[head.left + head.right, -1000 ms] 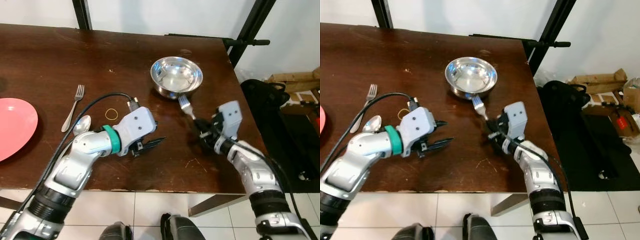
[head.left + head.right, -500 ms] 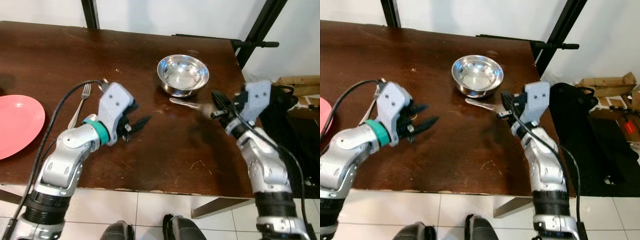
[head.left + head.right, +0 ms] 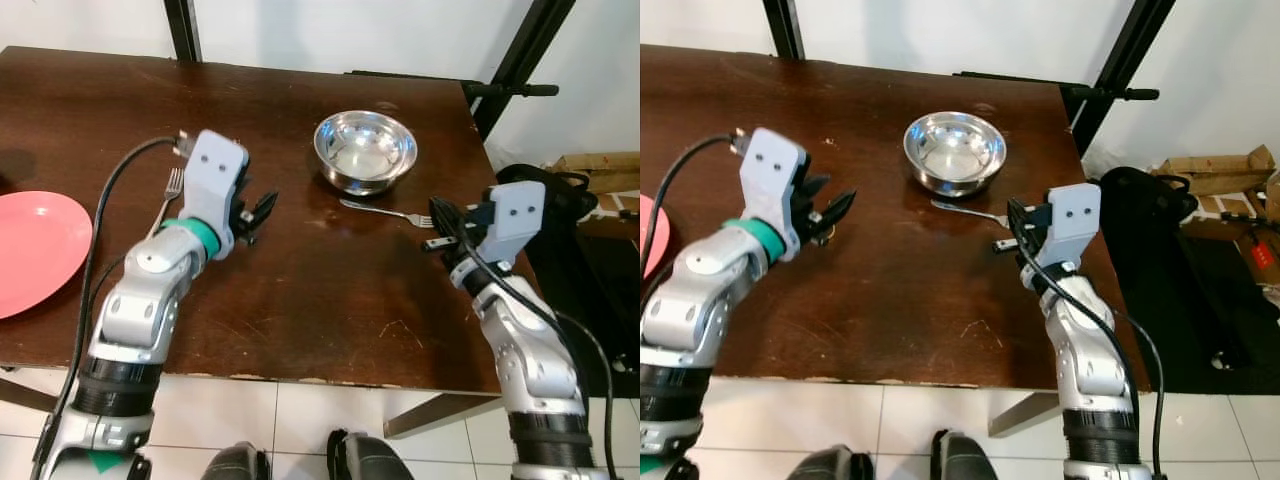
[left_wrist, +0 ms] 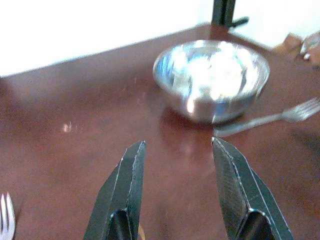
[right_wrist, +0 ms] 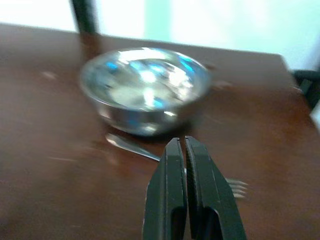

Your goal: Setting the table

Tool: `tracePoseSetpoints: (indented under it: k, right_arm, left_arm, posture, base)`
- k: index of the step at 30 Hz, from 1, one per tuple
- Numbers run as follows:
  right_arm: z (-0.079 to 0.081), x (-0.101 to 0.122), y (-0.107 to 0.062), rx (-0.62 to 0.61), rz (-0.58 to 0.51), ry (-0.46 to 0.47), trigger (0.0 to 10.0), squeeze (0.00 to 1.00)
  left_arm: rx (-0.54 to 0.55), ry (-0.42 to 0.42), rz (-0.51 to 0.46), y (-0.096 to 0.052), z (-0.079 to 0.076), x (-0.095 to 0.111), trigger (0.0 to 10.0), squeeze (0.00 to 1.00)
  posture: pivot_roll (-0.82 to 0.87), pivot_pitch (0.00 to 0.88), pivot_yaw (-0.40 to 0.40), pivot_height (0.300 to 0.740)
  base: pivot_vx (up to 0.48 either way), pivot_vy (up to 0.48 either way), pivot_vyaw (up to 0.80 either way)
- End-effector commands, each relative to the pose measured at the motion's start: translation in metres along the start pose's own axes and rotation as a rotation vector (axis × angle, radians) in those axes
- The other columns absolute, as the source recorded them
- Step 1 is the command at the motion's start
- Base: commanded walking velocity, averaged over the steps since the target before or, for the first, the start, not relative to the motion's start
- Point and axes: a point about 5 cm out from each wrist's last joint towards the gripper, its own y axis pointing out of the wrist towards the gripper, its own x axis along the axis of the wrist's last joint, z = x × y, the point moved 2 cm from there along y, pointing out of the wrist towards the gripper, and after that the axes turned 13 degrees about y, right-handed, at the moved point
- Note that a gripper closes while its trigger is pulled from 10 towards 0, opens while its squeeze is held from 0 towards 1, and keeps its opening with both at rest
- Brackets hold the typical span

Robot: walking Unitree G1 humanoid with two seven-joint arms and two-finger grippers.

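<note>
1. Two robot hands hang over the brown bench (image 3: 330, 290). The right hand (image 3: 442, 226) sits near the bench's right edge, its two black fingers pressed together with nothing between them, as the right wrist view shows. The left hand (image 3: 262, 208) hovers at the left-centre, its fingers spread apart and empty.
2. Two forks can be counted. One fork (image 3: 385, 211) lies flat on the bench between the right hand and the bowl, clear of the fingers. Its long axis runs across the bench, handle end towards the left and close under the bowl, tines pointing right towards the right hand.
3. The second fork (image 3: 170, 190) lies just left of the left arm, partly hidden by it, tines pointing to the far side of the bench.
4. One pink plate (image 3: 35, 250) rests at the bench's left edge, cut off by the frame.
5. One steel bowl (image 3: 365, 150) stands upright farther back, just beyond the first fork's handle.
6. The left wrist view adds a small yellowish bit low between the fingers (image 4: 125, 190), too blurred to identify; the head views do not make it out.
</note>
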Motion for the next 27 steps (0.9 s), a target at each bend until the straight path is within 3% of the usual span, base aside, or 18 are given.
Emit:
tracePoseSetpoints:
  k: [1, 3, 8, 9, 10, 11, 12, 13, 14, 15, 24, 25, 27]
  right_arm:
    - [-0.008, -0.010, 0.001, -0.053, 0.047, -0.018, 10.0, 0.00]
    - [-0.012, -0.019, 0.015, -0.120, 0.111, -0.044, 10.0, 0.00]
    - [-0.012, -0.020, 0.024, -0.136, 0.126, -0.045, 10.0, 0.00]
    - [-0.015, -0.024, 0.036, -0.181, 0.150, -0.013, 10.0, 0.00]
    - [-0.015, -0.024, 0.036, -0.181, 0.150, -0.013, 10.0, 0.00]
    - [-0.016, -0.024, 0.042, -0.192, 0.156, 0.006, 10.0, 0.22]
    - [-0.016, -0.024, 0.042, -0.192, 0.156, 0.006, 10.0, 0.22]
    - [-0.013, -0.025, 0.048, -0.190, 0.162, 0.024, 10.0, 0.82]
    - [-0.010, -0.025, 0.051, -0.184, 0.163, 0.032, 10.0, 0.82]
    - [-0.006, -0.025, 0.054, -0.175, 0.167, 0.030, 10.0, 1.00]
    - [0.004, -0.022, 0.071, -0.148, 0.185, -0.043, 10.0, 1.00]
    - [0.003, -0.018, 0.076, -0.156, 0.177, -0.053, 10.0, 0.00]
    - [0.000, -0.011, 0.081, -0.181, 0.159, -0.059, 10.0, 0.00]
  left_arm:
    - [-0.040, 0.000, -0.004, 0.001, -0.006, -0.001, 10.0, 0.00]
    - [-0.158, 0.066, -0.036, 0.002, -0.021, 0.005, 10.0, 0.00]
    - [-0.226, 0.110, -0.055, 0.001, -0.029, 0.006, 10.0, 0.00]
    - [-0.254, 0.162, -0.055, 0.008, -0.031, 0.007, 10.0, 0.00]
    - [-0.254, 0.162, -0.055, 0.008, -0.031, 0.007, 10.0, 0.00]
    - [-0.253, 0.176, -0.054, 0.012, -0.031, 0.008, 10.0, 0.00]
    - [-0.253, 0.176, -0.054, 0.012, -0.031, 0.008, 10.0, 0.00]
    - [-0.252, 0.185, -0.057, 0.015, -0.029, 0.011, 10.0, 0.00]
    - [-0.251, 0.187, -0.061, 0.016, -0.027, 0.013, 10.0, 0.00]
    - [-0.250, 0.189, -0.065, 0.016, -0.025, 0.016, 10.0, 0.00]
    - [-0.227, 0.220, -0.071, 0.007, -0.010, 0.024, 10.0, 0.00]
    - [-0.227, 0.225, -0.072, 0.003, -0.008, 0.025, 10.0, 0.00]
    - [-0.218, 0.227, -0.069, -0.003, -0.005, 0.026, 10.0, 0.00]
  posture:
    - [-0.03, 0.000, 0.005, 0.740]
    - [-0.02, 0.014, 0.014, 0.740]
    - [-0.01, 0.026, 0.012, 0.740]
    - [0.02, 0.067, 0.022, 0.740]
    - [0.02, 0.067, 0.022, 0.740]
    - [0.02, 0.067, 0.022, 0.740]
    - [0.02, 0.067, 0.022, 0.740]
    - [0.02, 0.083, 0.034, 0.740]
    - [0.02, 0.085, 0.037, 0.740]
    - [0.03, 0.106, 0.040, 0.740]
    - [0.10, 0.148, 0.040, 0.740]
    - [0.12, 0.148, 0.036, 0.740]
    - [0.13, 0.151, 0.033, 0.740]
  base:
    - [0.000, 0.000, 0.00]
    - [0.000, 0.000, 0.00]
    - [0.000, 0.000, 0.00]
    - [0.000, 0.000, 0.00]
    - [0.000, 0.000, 0.00]
    - [0.000, 0.000, 0.00]
    - [0.000, 0.000, 0.00]
    - [0.000, 0.000, 0.00]
    - [0.000, 0.000, 0.00]
    - [0.000, 0.000, 0.00]
    - [0.000, 0.000, 0.00]
    - [0.000, 0.000, 0.00]
    - [0.000, 0.000, 0.00]
